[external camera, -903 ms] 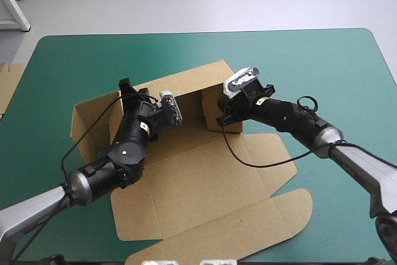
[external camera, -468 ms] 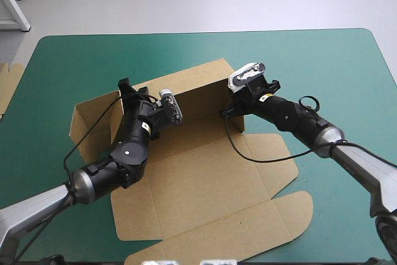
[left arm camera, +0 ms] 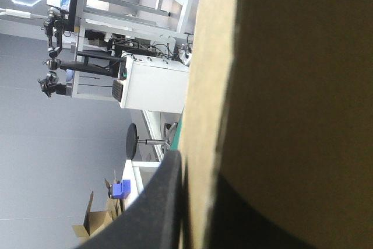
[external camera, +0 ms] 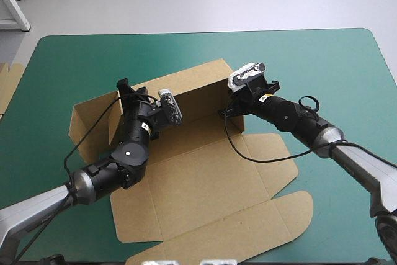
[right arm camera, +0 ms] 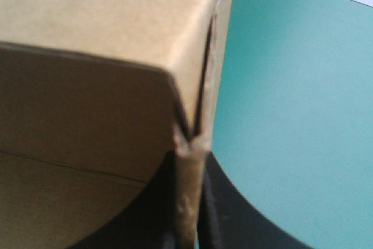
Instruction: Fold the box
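The brown box [external camera: 205, 178] lies open on the teal-green cover, its long back wall [external camera: 192, 88] raised and a side wall [external camera: 87, 122] standing at its left end. My left gripper [external camera: 128, 91] is at the left part of the back wall and shut on it. In the left wrist view the board [left arm camera: 291, 86] runs between the black fingers [left arm camera: 157, 208]. My right gripper [external camera: 229, 113] is shut on the wall's right corner. There, the right wrist view shows a doubled board edge [right arm camera: 192, 150] pinched between the fingers [right arm camera: 233, 214].
The box's base and lid panels lie flat toward the table's front, with a rounded flap [external camera: 291, 209] at the front right. More board [external camera: 9, 85] shows at the table's left edge. Bare cover [external camera: 322, 72] spreads to the right and behind the box.
My right gripper went from open to shut on the right corner. The side flap that stood out there earlier is now folded against the right side wall. The left arm has barely moved.
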### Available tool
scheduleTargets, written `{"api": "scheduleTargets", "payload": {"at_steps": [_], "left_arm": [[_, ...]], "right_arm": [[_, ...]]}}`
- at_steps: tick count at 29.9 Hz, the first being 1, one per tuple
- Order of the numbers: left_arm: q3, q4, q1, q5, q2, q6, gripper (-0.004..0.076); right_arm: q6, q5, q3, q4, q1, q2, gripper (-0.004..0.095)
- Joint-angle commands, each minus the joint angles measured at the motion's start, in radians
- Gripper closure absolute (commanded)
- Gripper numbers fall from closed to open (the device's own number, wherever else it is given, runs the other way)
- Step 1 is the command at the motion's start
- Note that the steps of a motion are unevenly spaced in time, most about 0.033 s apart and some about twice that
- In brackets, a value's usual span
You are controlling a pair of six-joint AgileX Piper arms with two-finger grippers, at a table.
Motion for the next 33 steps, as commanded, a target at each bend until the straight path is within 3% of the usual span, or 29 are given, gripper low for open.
{"api": "scheduleTargets", "payload": {"at_steps": [1, 6, 8, 18, 24, 28, 33], "left_arm": [[-0.026, 0.040, -0.027, 0.023, -0.055, -0.002, 0.0615], [-0.026, 0.038, -0.079, 0.058, -0.095, 0.012, 0.0401], [-0.026, 0.016, -0.108, 0.093, -0.108, 0.015, 0.0351], [-0.026, -0.084, -0.364, 0.290, -0.125, 0.031, 0.0339], [-0.050, -0.086, -0.494, 0.502, -0.125, 0.026, 0.0340], [-0.139, -0.114, -0.490, 0.524, -0.144, 0.034, 0.0437], [-0.280, -0.134, -0.487, 0.502, -0.210, 0.034, 0.0730]], "right_arm": [[-0.016, -0.009, -0.025, -0.001, 0.008, -0.042, 0.0907], [-0.016, -0.009, -0.025, -0.001, 0.008, -0.042, 0.0907], [-0.016, -0.010, -0.025, -0.001, 0.008, -0.042, 0.0907], [-0.016, -0.021, -0.025, -0.001, 0.006, -0.040, 0.0907], [-0.009, -0.021, -0.025, -0.001, 0.006, -0.040, 0.0907], [-0.005, -0.020, -0.025, -0.001, 0.006, -0.040, 0.0907], [-0.002, -0.014, -0.025, -0.001, 0.006, -0.040, 0.0907]]}}
